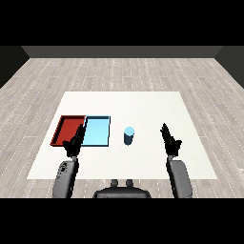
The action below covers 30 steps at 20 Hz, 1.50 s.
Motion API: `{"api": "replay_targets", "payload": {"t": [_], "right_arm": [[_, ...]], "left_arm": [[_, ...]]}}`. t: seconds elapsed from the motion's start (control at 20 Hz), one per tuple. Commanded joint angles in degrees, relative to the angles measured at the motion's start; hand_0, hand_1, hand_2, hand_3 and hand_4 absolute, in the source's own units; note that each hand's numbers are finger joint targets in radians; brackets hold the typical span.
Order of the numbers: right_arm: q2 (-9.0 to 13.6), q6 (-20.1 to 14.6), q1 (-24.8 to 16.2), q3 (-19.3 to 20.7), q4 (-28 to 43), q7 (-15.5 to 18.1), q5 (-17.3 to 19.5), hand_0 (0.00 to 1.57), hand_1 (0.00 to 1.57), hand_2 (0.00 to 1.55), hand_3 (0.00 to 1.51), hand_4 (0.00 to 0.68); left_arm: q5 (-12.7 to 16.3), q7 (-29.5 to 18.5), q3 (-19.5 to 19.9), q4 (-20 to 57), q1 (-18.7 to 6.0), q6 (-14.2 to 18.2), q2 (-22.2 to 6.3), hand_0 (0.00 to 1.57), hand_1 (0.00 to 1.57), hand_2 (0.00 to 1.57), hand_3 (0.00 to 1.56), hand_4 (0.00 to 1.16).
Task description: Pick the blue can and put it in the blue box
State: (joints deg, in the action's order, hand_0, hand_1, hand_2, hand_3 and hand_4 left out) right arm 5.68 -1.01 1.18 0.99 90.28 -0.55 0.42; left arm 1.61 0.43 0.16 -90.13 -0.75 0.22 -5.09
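Both hands [75, 143] [170, 140] flank upright blue can [128, 135]

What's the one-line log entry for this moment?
blue can: upright on table, right of blue tray | left hand: open | right hand: open | can not picked yet

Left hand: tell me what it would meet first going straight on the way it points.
Probably the light blue tray: the left hand points up and forward at its near left corner, beside the red tray; depth is unclear.
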Motion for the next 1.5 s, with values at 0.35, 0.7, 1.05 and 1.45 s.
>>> {"api": "replay_targets", "payload": {"t": [0.35,0.7,1.05,1.45], "right_arm": [[-5.54,1.43,7.3,-3.13,1.12,8.58,-4.73,0.0,0.0,0.0,0.0,0.0],[-4.75,6.42,8.42,-0.4,-7.39,16.87,-7.51,0.0,0.0,0.0,0.0,0.0],[-3.81,6.63,8.57,0.32,-6.75,16.08,-8.07,0.0,0.0,0.0,0.0,0.0],[-5.64,0.9,11.15,-3.09,-10.53,15.07,-7.8,0.0,0.0,0.0,0.0,0.0]], "left_arm": [[2.85,-15.75,2.15,-5.29,-1.69,-1.25,3.39,0.0,0.0,0.0,0.0,0.0],[2.86,-23.98,0.45,-4.64,2.98,-3.12,4.87,0.0,0.0,0.0,0.0,0.0],[6.07,-29.22,2.73,3.05,2.43,-7.26,3.75,0.0,0.0,0.0,0.0,0.0],[5.78,-25.5,3.4,0.8,0.32,-5.34,2.18,0.0,0.0,0.0,0.0,0.0]]}}
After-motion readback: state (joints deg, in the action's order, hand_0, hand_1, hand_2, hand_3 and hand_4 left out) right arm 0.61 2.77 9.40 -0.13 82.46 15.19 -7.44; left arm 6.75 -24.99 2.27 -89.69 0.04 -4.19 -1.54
